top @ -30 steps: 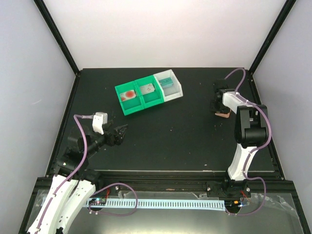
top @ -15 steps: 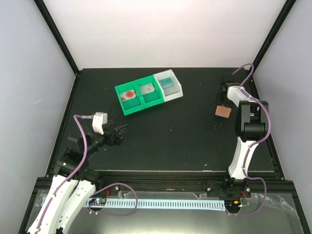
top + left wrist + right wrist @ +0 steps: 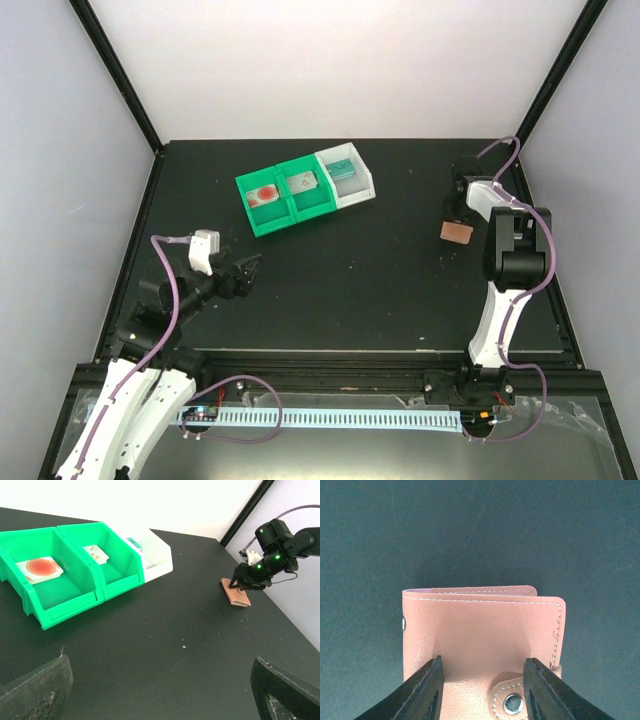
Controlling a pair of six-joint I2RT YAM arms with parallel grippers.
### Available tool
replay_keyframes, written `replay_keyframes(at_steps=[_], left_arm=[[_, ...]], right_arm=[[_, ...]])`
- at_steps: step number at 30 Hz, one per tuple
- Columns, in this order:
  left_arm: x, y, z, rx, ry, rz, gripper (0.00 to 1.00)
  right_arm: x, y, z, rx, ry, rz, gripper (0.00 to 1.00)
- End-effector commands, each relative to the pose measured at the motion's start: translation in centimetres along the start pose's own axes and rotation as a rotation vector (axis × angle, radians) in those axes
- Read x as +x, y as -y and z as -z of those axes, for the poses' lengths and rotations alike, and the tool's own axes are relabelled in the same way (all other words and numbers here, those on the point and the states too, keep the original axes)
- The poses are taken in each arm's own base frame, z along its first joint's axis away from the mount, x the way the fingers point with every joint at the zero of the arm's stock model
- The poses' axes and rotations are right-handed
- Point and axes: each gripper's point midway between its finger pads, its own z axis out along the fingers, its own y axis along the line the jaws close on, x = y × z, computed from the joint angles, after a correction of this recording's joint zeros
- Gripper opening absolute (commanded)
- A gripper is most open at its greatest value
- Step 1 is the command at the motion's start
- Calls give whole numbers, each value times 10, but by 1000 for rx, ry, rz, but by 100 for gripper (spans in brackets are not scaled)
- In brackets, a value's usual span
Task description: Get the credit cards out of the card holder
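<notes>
Up close, the right gripper hangs over the card holder with its jaws partly spread. Its two dark fingertips lie across the leather face, one on either side of the small snap tab. The holder is wider than the gap between them, so they are not clamping its sides. Whether the tips actually press on the leather is hard to judge from this angle. The card holder is folded shut, salmon-brown side up. It lies on the black worktop near the far right corner, directly under that gripper.

Well apart, at the near left, the left gripper is spread wide with nothing between its fingers. It sits low over the worktop, pointing toward the middle.

At the far middle of the worktop stands a row of trays. A green tray with two compartments touches a white tray on its right. Small flat packs are in these trays, one to each compartment:
- The white pack with a red mark is in the left green compartment.
- The white pack with small marks is in the right green compartment.
- The teal pack is in the white tray.
</notes>
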Motion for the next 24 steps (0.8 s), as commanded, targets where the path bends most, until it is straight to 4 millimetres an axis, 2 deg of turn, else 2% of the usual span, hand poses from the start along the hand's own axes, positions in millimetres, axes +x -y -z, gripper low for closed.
replay_keyframes(at_steps=[1, 7, 11, 17, 24], left_arm=[[-6, 0, 1, -8, 27, -9, 99], [-4, -2, -1, -13, 18, -7, 99], [-4, -3, -2, -19, 14, -5, 99], [-3, -6, -3, -29, 7, 0, 99], [-3, -9, -4, -46, 6, 2, 99]], right_arm=[[39, -16, -2, -44, -95, 60, 44], [61, -45, 1, -19, -114, 171, 44], [71, -48, 13, 41, -98, 230, 44], [92, -61, 32, -27, -109, 289, 44], [131, -86, 52, -92, -121, 367, 44]])
